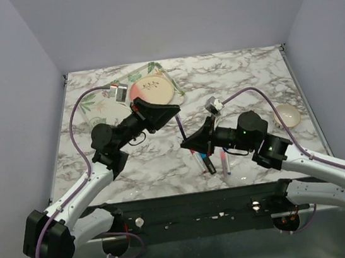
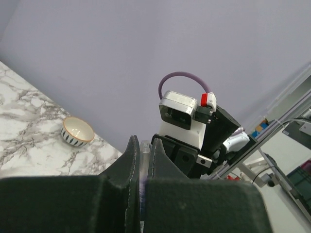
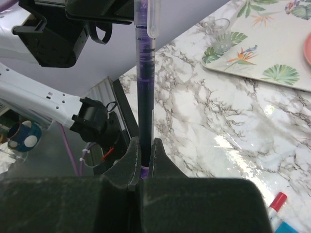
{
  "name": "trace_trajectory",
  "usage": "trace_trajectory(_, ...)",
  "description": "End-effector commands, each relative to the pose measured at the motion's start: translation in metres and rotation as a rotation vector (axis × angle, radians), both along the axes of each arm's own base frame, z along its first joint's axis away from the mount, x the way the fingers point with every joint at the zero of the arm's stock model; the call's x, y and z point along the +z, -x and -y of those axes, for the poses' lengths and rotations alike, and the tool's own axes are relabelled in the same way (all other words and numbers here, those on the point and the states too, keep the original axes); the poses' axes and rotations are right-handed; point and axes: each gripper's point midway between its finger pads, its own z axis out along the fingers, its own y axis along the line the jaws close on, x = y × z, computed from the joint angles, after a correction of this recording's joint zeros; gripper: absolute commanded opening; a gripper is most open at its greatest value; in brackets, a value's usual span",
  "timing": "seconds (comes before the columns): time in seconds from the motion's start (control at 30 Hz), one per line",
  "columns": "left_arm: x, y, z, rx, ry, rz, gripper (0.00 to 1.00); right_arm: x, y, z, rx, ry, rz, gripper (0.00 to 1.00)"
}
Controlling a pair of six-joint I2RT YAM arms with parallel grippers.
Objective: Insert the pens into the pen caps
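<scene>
I see both arms meeting above the middle of the bench (image 1: 249, 81). The right fingers (image 3: 127, 165) are pressed on the lower part of the navy pen (image 3: 144, 87). Their wrist camera shows the pen standing straight up out of the narrow gap between them. Its upper end reaches the left fingers (image 2: 131, 165), which pinch a clear cap (image 2: 144, 146) — in their own camera only the small transparent end of it looks out between them.

In the right wrist view a clear clip lies along the top of the pen, so pen and cap are touching. How deep the pen sits inside, I cannot tell.

From the top camera the navy pen (image 1: 181, 126) is a thin dark line, lifted off the bench, between the left fingers (image 1: 158, 113) and the right fingers (image 1: 194, 142).

The other pens lie on the bench just under the right wrist, close together:
- a dark marker (image 1: 210, 163)
- a pink-and-white pen (image 1: 226, 162)
- a white pen with red tip (image 3: 277, 201), with a bright blue piece (image 3: 287, 227) just beside it at the edge of that view

At the far left of the bench is a tray (image 1: 102, 100) with leaf pattern, and a pink plate (image 1: 151, 90) is on it. A small bowl (image 1: 287, 115) stands near the right edge — well apart from the pens.
</scene>
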Motion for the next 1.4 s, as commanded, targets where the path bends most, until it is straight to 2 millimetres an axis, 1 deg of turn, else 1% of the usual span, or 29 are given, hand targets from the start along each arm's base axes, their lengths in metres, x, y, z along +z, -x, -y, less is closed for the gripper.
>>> trace_trajectory(0.0, -0.073, 0.045, 0.027, -0.233, -0.148, -0.217, 0.0, 0.142, -0.038, 0.022, -0.223, -0.265, 0.306, 0.01)
trace_trajectory(0.03, -0.079, 0.046, 0.028, -0.236, -0.159, -0.227, 0.0, 0.146, -0.042, 0.025, -0.248, -0.263, 0.318, 0.01)
trace_trajectory(0.07, -0.084, 0.052, 0.031, -0.25, -0.167, -0.234, 0.0, 0.159, -0.043, 0.028, -0.258, -0.274, 0.335, 0.01)
trace_trajectory(0.1, -0.094, 0.055, 0.032, -0.253, -0.182, -0.256, 0.0, 0.165, -0.044, 0.03, -0.266, -0.271, 0.355, 0.01)
trace_trajectory(0.17, -0.104, 0.061, 0.037, -0.261, -0.209, -0.26, 0.0, 0.172, -0.053, 0.034, -0.287, -0.261, 0.364, 0.01)
trace_trajectory(0.2, -0.109, 0.069, 0.042, -0.281, -0.225, -0.261, 0.0, 0.184, -0.055, 0.038, -0.295, -0.273, 0.38, 0.01)
trace_trajectory(0.27, -0.115, 0.075, 0.047, -0.279, -0.247, -0.258, 0.0, 0.191, -0.065, 0.042, -0.315, -0.264, 0.387, 0.01)
trace_trajectory(0.3, -0.117, 0.082, 0.05, -0.296, -0.253, -0.258, 0.0, 0.203, -0.065, 0.046, -0.322, -0.28, 0.402, 0.01)
trace_trajectory(0.4, -0.125, 0.087, 0.052, -0.298, -0.25, -0.271, 0.0, 0.213, -0.078, 0.056, -0.357, -0.285, 0.418, 0.01)
trace_trajectory(0.47, -0.126, 0.091, 0.054, -0.313, -0.235, -0.276, 0.0, 0.227, -0.083, 0.063, -0.374, -0.296, 0.444, 0.01)
trace_trajectory(0.5, -0.129, 0.094, 0.054, -0.325, -0.228, -0.294, 0.0, 0.226, -0.088, 0.062, -0.379, -0.285, 0.446, 0.01)
trace_trajectory(0.53, -0.13, 0.1, 0.057, -0.348, -0.224, -0.294, 0.0, 0.234, -0.09, 0.064, -0.39, -0.292, 0.459, 0.01)
trace_trajectory(0.63, -0.135, 0.107, 0.064, -0.378, -0.229, -0.303, 0.0, 0.236, -0.101, 0.062, -0.391, -0.282, 0.464, 0.01)
trace_trajectory(0.7, -0.135, 0.112, 0.069, -0.398, -0.217, -0.303, 0.0, 0.246, -0.099, 0.059, -0.365, -0.3, 0.493, 0.01)
trace_trajectory(0.73, -0.137, 0.113, 0.072, -0.405, -0.214, -0.309, 0.0, 0.245, -0.101, 0.055, -0.354, -0.297, 0.496, 0.01)
trace_trajectory(0.8, -0.129, 0.113, 0.073, -0.414, -0.175, -0.303, 0.0, 0.246, -0.1, 0.051, -0.331, -0.3, 0.492, 0.01)
trace_trajectory(0.87, -0.123, 0.112, 0.073, -0.415, -0.153, -0.296, 0.0, 0.238, -0.101, 0.044, -0.304, -0.289, 0.483, 0.01)
trace_trajectory(0.97, -0.119, 0.105, 0.073, -0.393, -0.156, -0.289, 0.0, 0.218, -0.1, 0.039, -0.272, -0.267, 0.453, 0.01)
trace_trajectory(1.0, -0.116, 0.102, 0.073, -0.381, -0.151, -0.285, 0.0, 0.197, -0.101, 0.036, -0.259, -0.246, 0.418, 0.01)
trace_trajectory(1.07, -0.11, 0.088, 0.068, -0.343, -0.142, -0.289, 0.0, 0.184, -0.092, 0.034, -0.223, -0.241, 0.399, 0.01)
trace_trajectory(1.1, -0.102, 0.08, 0.067, -0.323, -0.138, -0.274, 0.0, 0.172, -0.091, 0.033, -0.207, -0.228, 0.37, 0.01)
trace_trajectory(1.13, -0.097, 0.069, 0.063, -0.288, -0.14, -0.266, 0.0, 0.151, -0.089, 0.031, -0.19, -0.202, 0.337, 0.01)
trace_trajectory(1.17, -0.105, 0.059, 0.061, -0.257, -0.182, -0.305, 0.0, 0.139, -0.083, 0.029, -0.158, -0.187, 0.318, 0.01)
trace_trajectory(1.2, -0.091, 0.049, 0.06, -0.232, -0.18, -0.28, 0.0, 0.135, -0.075, 0.032, -0.144, -0.194, 0.302, 0.04)
trace_trajectory(1.23, -0.088, 0.041, 0.057, -0.202, -0.199, -0.248, 0.0, 0.126, -0.071, 0.032, -0.13, -0.187, 0.282, 0.1)
trace_trajectory(1.27, -0.092, 0.027, 0.05, -0.16, -0.229, -0.272, 0.0, 0.101, -0.068, 0.032, -0.117, -0.158, 0.236, 0.16)
trace_trajectory(1.3, -0.079, 0.018, 0.047, -0.137, -0.228, -0.247, 0.0, 0.098, -0.059, 0.037, -0.111, -0.166, 0.216, 0.26)
trace_trajectory(1.33, -0.078, 0.01, 0.044, -0.11, -0.246, -0.231, 0.0, 0.089, -0.055, 0.038, -0.099, -0.158, 0.197, 0.3)
trace_trajectory(1.37, -0.082, 0.0, 0.038, -0.08, -0.279, -0.251, 0.0, 0.067, -0.047, 0.038, -0.071, -0.128, 0.155, 0.35)
